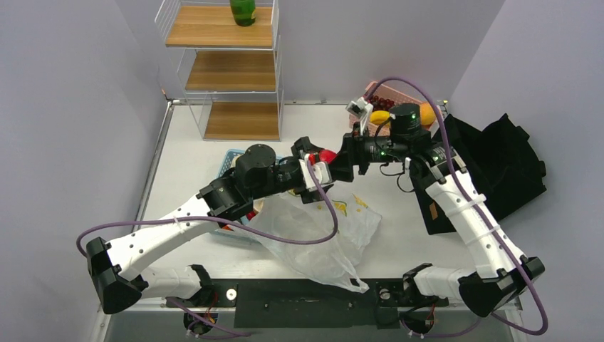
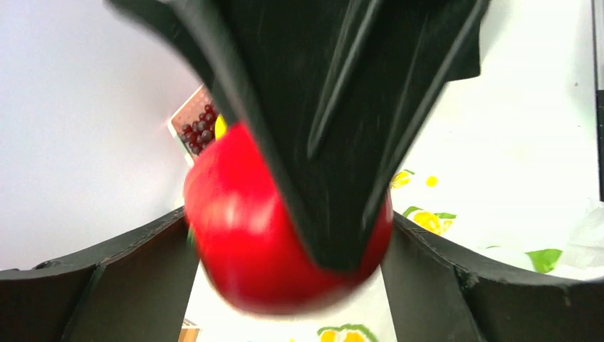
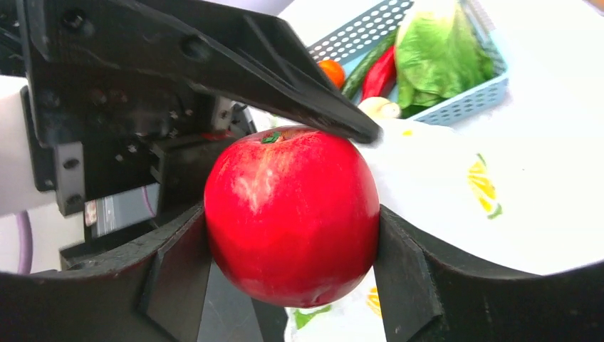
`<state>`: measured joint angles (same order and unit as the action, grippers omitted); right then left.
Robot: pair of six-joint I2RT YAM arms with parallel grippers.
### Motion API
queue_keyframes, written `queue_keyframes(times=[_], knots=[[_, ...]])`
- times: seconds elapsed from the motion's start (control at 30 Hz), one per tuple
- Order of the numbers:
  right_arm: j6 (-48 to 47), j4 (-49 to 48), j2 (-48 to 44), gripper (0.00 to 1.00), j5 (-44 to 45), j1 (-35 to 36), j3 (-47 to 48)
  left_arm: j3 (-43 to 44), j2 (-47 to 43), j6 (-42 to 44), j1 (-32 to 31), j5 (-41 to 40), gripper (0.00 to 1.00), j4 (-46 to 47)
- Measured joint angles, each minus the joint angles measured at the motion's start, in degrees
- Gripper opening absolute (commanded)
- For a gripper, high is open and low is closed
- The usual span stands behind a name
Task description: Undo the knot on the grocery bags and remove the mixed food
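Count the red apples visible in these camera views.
1. The red apple is held between the left gripper and the right gripper, by the grocery bag. Others may be hidden inside the bag.

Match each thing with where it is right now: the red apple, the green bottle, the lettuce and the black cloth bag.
Things:
1. red apple
2. green bottle
3. lettuce
4. black cloth bag

Places:
A. in the blue basket
B. lying on the right side of the table
C. held between the left gripper and the right gripper
D. on the top shelf

Pairs: 1-C, 2-D, 3-A, 4-B
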<state>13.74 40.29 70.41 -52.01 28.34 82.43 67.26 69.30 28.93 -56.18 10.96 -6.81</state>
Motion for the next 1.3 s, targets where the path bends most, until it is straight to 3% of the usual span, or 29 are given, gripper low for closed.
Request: queue_keyframes(times=[0.27, 0.47, 0.63, 0.87, 1.3], knots=[[-0.9, -0.3, 5.5, 0.18, 5.2, -16.9, 4.4, 5.6, 0.1, -6.0, 7.4, 5.1, 0.84, -11.0], [-6.5, -1.2, 12.8, 0.18, 19.6, -21.9, 10.2, 14.1, 5.8, -9.3, 9.6, 4.5, 0.84, -16.8], [-11.1, -4.1, 22.9, 0.19, 32.1, -26.1, 16.7, 22.6, 17.4, -9.7, 11.5, 3.8, 0.85, -21.6], [-14.3, -8.4, 38.2, 0.22, 40.5, -28.6, 24.4, 27.6, 31.6, -6.9, 11.5, 5.7, 0.85, -29.0], [-19.4, -13.6, 56.0, 0.29, 45.2, -28.6, 34.5, 27.6, 39.4, 6.3, 7.8, 5.5, 0.85, -36.5]])
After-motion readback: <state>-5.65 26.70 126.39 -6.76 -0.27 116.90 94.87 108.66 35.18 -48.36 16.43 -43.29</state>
